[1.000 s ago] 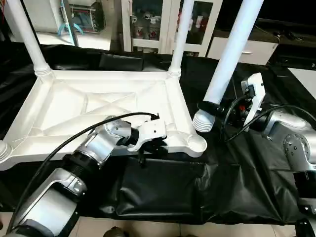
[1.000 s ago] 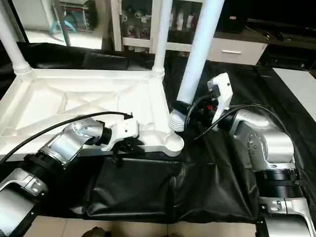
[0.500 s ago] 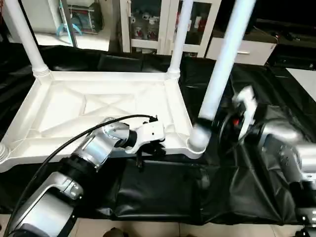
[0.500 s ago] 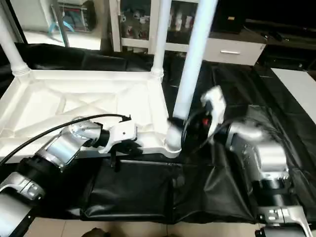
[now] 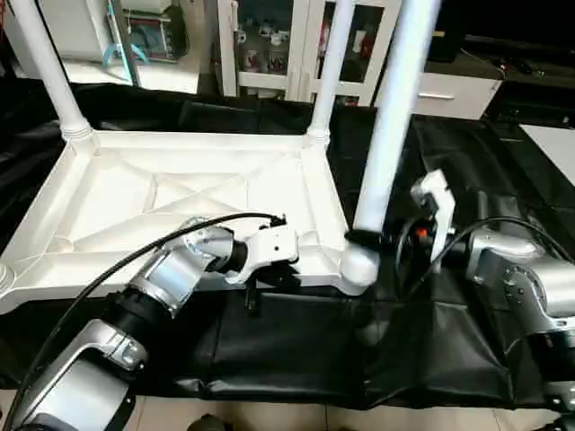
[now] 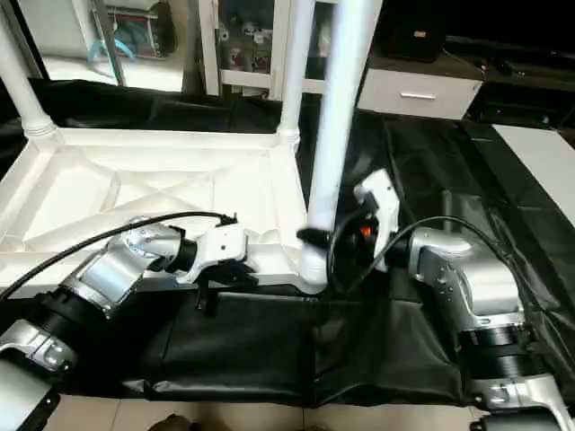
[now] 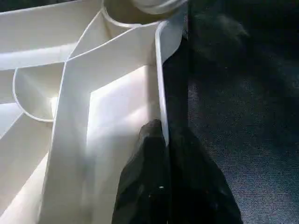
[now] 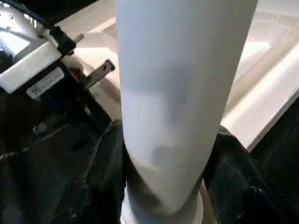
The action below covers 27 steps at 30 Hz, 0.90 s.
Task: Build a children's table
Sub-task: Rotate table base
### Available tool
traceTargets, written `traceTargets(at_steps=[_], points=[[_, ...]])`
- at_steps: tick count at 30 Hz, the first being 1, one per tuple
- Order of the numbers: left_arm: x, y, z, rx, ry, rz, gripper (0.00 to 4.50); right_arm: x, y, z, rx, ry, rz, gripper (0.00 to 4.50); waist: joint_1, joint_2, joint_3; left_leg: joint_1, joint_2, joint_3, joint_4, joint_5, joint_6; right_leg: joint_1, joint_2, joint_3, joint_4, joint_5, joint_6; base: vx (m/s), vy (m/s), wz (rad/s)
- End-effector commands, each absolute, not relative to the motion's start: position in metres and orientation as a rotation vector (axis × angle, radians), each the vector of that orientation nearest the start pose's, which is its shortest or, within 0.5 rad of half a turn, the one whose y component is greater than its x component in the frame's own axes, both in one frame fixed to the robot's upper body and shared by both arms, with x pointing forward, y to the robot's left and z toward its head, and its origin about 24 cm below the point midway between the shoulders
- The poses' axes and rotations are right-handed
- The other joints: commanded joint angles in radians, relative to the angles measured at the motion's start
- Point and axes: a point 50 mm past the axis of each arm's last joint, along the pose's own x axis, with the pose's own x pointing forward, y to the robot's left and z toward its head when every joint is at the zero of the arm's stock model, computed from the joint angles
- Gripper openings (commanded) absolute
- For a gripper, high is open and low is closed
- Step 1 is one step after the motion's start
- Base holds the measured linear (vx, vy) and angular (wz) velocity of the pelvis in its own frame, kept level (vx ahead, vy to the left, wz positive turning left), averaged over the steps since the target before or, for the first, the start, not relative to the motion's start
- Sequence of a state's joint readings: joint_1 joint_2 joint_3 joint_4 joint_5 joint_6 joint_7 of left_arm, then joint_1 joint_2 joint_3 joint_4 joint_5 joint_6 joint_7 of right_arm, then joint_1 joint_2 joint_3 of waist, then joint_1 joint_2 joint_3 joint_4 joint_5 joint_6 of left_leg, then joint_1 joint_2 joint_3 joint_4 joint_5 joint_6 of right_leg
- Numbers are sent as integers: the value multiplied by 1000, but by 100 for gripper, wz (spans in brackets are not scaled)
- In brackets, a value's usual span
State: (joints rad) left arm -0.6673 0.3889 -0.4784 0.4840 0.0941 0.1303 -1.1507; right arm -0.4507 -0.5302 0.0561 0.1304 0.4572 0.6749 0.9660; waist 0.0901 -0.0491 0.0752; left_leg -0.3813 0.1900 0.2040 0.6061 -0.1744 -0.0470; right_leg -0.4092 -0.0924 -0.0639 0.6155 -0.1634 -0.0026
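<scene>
The white tabletop (image 5: pixel 180 189) lies upside down on black sheeting, its X-ribs facing up. One leg (image 5: pixel 49 72) stands in the far left socket and another leg (image 5: pixel 328 63) in the far right socket. A third leg's ribbed end (image 5: pixel 4 274) shows at the near left corner. My left gripper (image 5: pixel 269 280) is shut on the tabletop's near rim; in the left wrist view the black fingers (image 7: pixel 145 186) pinch the thin white edge (image 7: pixel 161 93). My right gripper (image 5: pixel 364 238) is shut on a fourth leg (image 5: pixel 391 117), held almost upright with its ribbed end at the near right corner socket (image 5: pixel 358 267).
Black sheeting (image 5: pixel 296 350) covers the work surface and hangs in folds at the near edge. A black cable (image 5: pixel 135 256) loops over my left forearm. Glass-door cabinets (image 5: pixel 269 45) and a white drawer unit (image 5: pixel 449 94) stand behind.
My right gripper has lowered the fourth leg to the tabletop's near right corner socket, and stood it straighter. My left gripper stays at the near rim.
</scene>
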Motion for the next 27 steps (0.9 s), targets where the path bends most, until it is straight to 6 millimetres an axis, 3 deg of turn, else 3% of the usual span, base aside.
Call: traceTargets(at_steps=[1,11,17,27], points=[[311,102,55,681,484,-1436,0,302,-180,114,25,397,1022,185,4,-15,-82,24,45,-21,-70,-173,6,43,-65,43,-68,-262,-195,0,0,0],[310,101,56,685,474,-1432,0,308,-176,112,22,373,1005,185,2,-13,-83,24,45,-21,-70,-167,8,41,-63,43,-67,-247,-199,0,0,0],[311,99,57,688,469,-1431,0,309,-168,101,28,404,1022,185,1,-13,-82,24,44,-22,-71,-182,0,41,-64,43,-69,-258,-201,0,0,0],[311,100,57,694,471,-1429,0,314,-174,94,7,413,981,185,0,-16,-83,28,45,-24,-74,-225,-22,39,-64,42,-71,-267,-195,0,0,0]])
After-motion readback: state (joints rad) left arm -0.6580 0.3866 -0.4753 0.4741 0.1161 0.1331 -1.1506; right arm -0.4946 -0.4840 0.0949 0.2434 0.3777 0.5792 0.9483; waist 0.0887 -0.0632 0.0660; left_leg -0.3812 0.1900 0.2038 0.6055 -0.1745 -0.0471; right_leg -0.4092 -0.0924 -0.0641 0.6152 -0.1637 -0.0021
